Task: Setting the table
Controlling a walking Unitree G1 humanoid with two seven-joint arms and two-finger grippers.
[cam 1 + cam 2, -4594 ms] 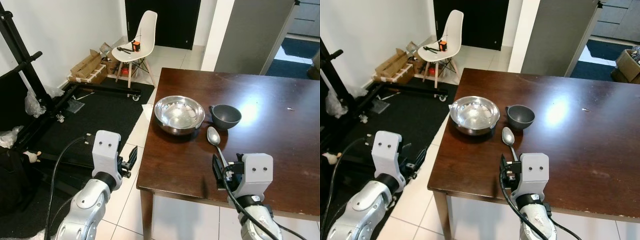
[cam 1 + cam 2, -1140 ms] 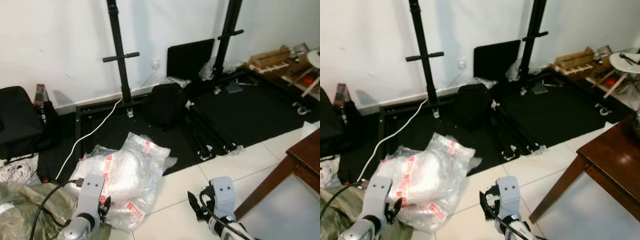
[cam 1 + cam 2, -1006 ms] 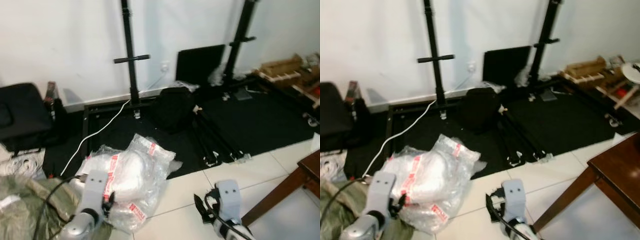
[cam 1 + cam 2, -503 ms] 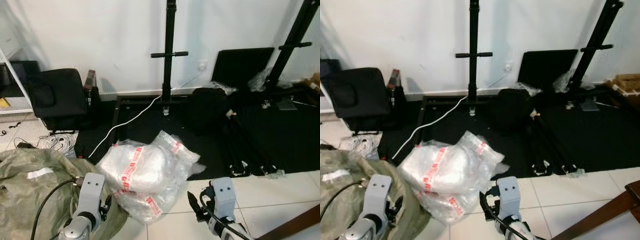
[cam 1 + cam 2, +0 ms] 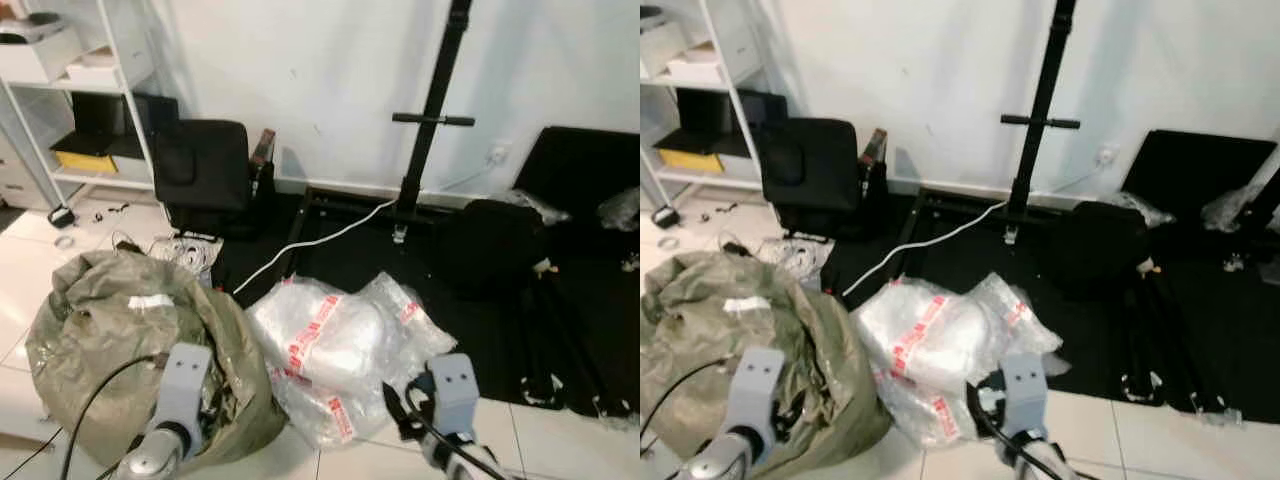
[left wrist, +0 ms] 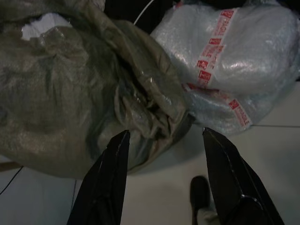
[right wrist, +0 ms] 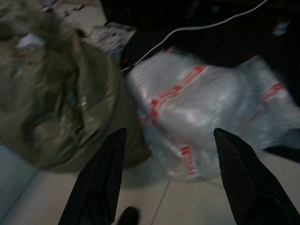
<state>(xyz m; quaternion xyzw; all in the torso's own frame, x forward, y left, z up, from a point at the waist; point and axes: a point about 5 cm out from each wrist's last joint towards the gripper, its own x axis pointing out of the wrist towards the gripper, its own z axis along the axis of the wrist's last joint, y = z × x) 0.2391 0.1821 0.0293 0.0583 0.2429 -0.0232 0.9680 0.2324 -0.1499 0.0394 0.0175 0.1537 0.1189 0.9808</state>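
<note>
Left gripper (image 6: 161, 140) spread, empty, above olive sack (image 6: 61, 89). Right gripper (image 7: 171, 140) spread, empty, over taped plastic bundle (image 7: 206, 105); view blurred, contact unclear.

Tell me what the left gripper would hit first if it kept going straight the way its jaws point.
Probably the olive-green sack. The left gripper, jaws open and empty, aims at the sack's crumpled edge, with the taped bubble-wrap bundle just beside it. Depth is unclear.
</note>
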